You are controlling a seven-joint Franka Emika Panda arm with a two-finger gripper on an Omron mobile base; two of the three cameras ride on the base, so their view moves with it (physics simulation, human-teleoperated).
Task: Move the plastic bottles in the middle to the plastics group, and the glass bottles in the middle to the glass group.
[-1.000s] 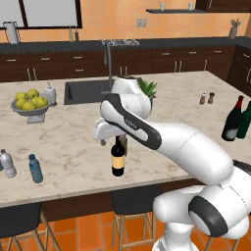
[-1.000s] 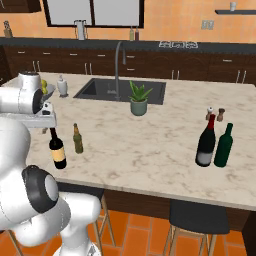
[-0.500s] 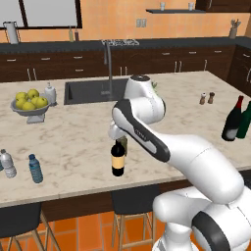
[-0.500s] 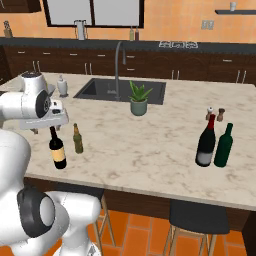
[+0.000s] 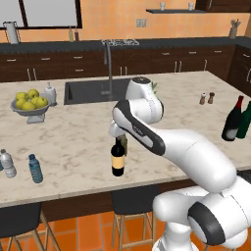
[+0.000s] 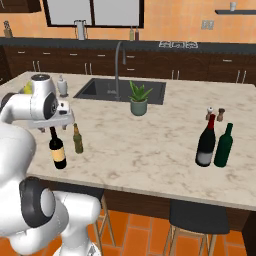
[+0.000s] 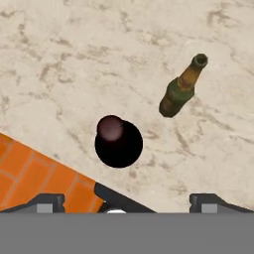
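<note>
**Hand poised over the wine bottle**

The hand [image 6: 52, 126] hovers above the labelled wine bottle [image 6: 57, 149] near the counter's [image 6: 160, 150] front edge, fingers spread and empty. The beer bottle [image 7: 181, 88] stands just beside; an off-centre descent could topple either bottle.

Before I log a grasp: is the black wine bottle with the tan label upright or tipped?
Upright. The black wine bottle with the tan label stands on the marble counter, neck up beneath the gripper.
</note>
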